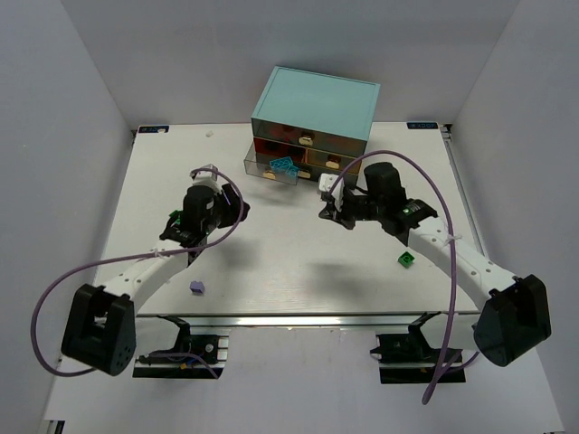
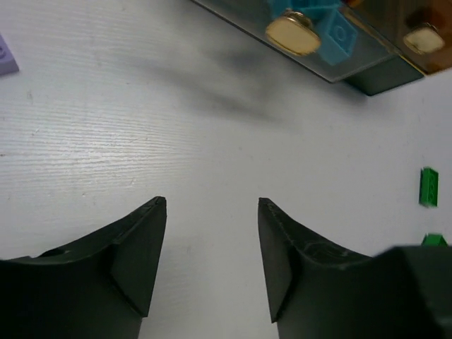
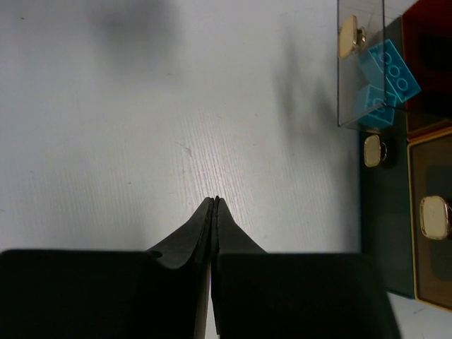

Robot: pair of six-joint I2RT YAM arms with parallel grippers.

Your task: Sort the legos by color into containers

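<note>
Probably the small lavender studded plastic brick (image 1: 196, 287) is light, stiff, slick: pinch its flat sides; left gripper (image 2: 212, 208) gapes empty, right gripper (image 3: 214, 203) clenched

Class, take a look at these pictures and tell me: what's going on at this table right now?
Legos are being sorted by colour into the drawers of a teal cabinet. One drawer is pulled out and holds teal-blue bricks. Neither hand grips anything: the left hand is open above bare table, and the right hand is shut and empty. A lavender brick and a green brick lie loose on the table, not yet sorted.
</note>
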